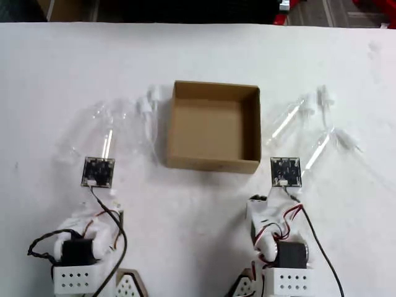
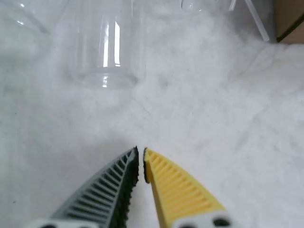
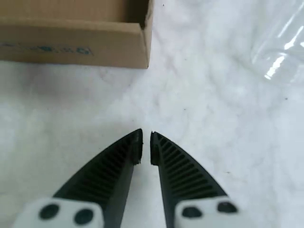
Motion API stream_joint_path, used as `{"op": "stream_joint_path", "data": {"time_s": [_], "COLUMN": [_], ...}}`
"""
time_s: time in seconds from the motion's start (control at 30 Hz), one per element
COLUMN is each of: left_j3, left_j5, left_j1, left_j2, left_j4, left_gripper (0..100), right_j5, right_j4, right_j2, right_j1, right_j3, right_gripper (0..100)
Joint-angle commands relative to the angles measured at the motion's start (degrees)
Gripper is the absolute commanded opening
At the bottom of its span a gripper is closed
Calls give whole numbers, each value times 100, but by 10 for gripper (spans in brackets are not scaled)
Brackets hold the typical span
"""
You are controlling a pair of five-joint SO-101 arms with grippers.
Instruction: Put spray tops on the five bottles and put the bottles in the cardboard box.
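Relation: the nearest clear bottle point(image 2: 107, 52) is lying straight ahead of the left hand point(image 2: 141, 156), near it but not touching. Its flat bottom end is facing the hand and its long axis is running away from the arm.
Left hand: it is hanging low over the tabletop point(image 2: 213, 109). Its jaws are almost together, leaving only a thin slit, and they are gripping nothing.
Right hand point(image 3: 146, 138): its jaws are nearly touching as well, with nothing between them. It is pointing at bare tabletop near a corner of the cardboard box point(image 3: 76, 40).
Bottles: a left group point(image 1: 105, 130) is lying on its side to the left of the box. Two slim bottles point(image 1: 288, 120) are lying to the right, slanting away from the right arm.
Spray tops: two white spray tops are lying loose just beside the box's left wall, and others are lying beyond the slim bottles.
Nearer arm: the left arm is probably reaching its bottle more easily, because that bottle is lying in line with it.
Surface: the tabletop is looking white and slightly mottled.
Room: a dark floor is showing beyond the far edge.
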Motion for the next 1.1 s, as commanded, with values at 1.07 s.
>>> {"op": "stream_joint_path", "data": {"time_s": [1.07], "left_j3": [-3666], "left_j5": [79], "left_j1": [-1270], "left_j2": [-40], "left_j4": [211], "left_gripper": [24], "right_j5": [-35], "right_j4": [462], "right_j2": [-22], "right_j1": [22], "right_j3": [53], "right_gripper": [15]}}
